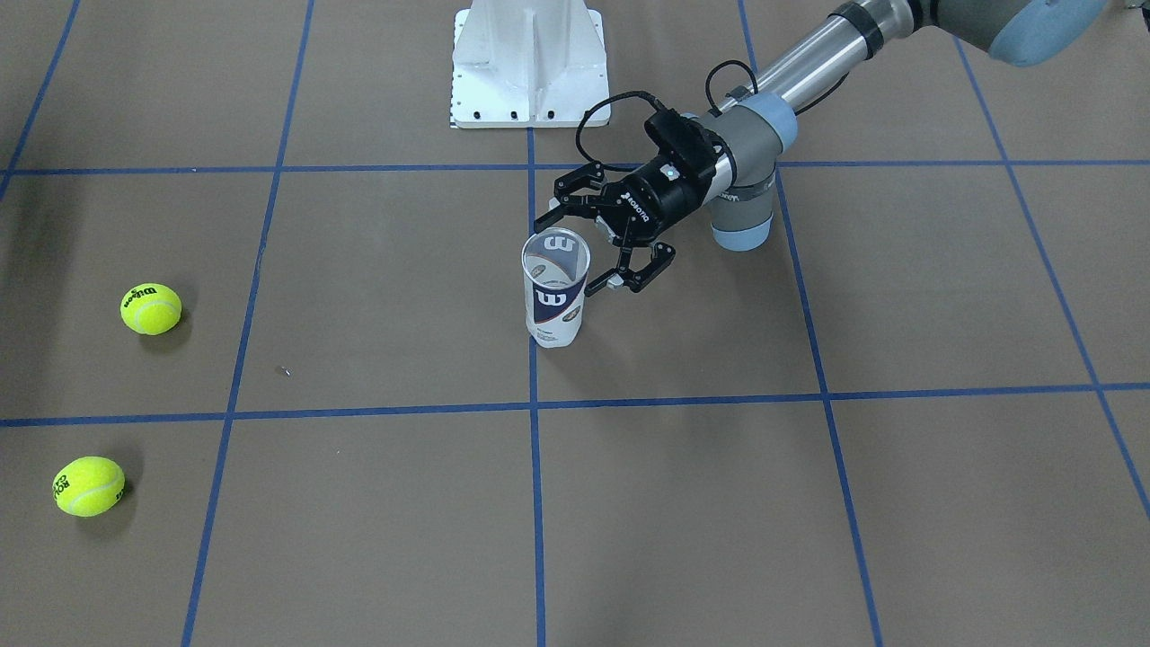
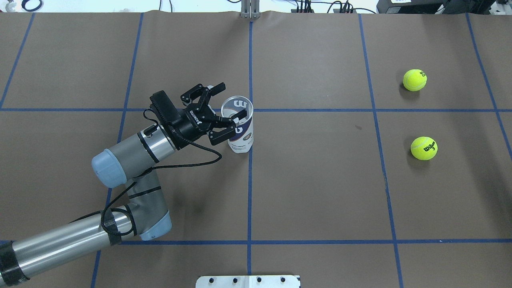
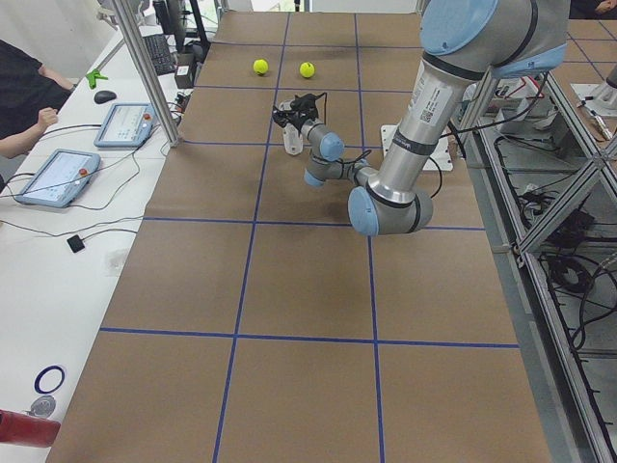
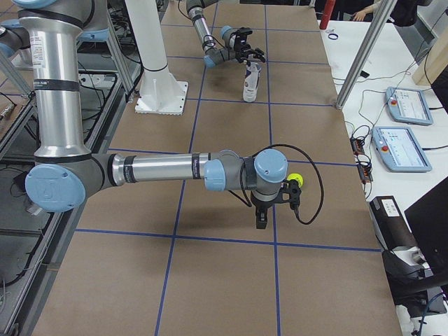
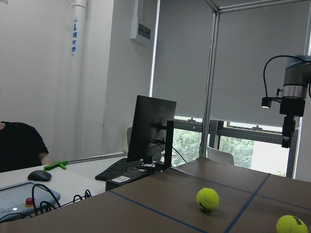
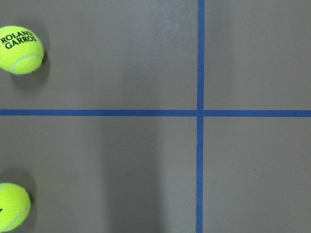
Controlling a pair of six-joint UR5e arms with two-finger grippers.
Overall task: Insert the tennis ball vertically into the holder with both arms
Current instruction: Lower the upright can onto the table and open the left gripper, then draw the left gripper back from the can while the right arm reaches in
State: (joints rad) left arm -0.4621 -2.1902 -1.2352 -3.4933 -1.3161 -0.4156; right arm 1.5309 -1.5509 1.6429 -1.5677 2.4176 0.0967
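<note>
Roland Garros ball nearest, Wilson ball beyond; left gripper at holder.

White pedestal base on brown table (blue gridlines); monitor, keyboard beyond.

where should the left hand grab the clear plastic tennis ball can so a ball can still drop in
Grip the clear plastic tennis-ball can around its labelled wall, below the rim, coming in level from the robot's left. It stands upright, mouth open upward, so a side grip keeps the opening free. The open left hand sits beside its top.
</note>
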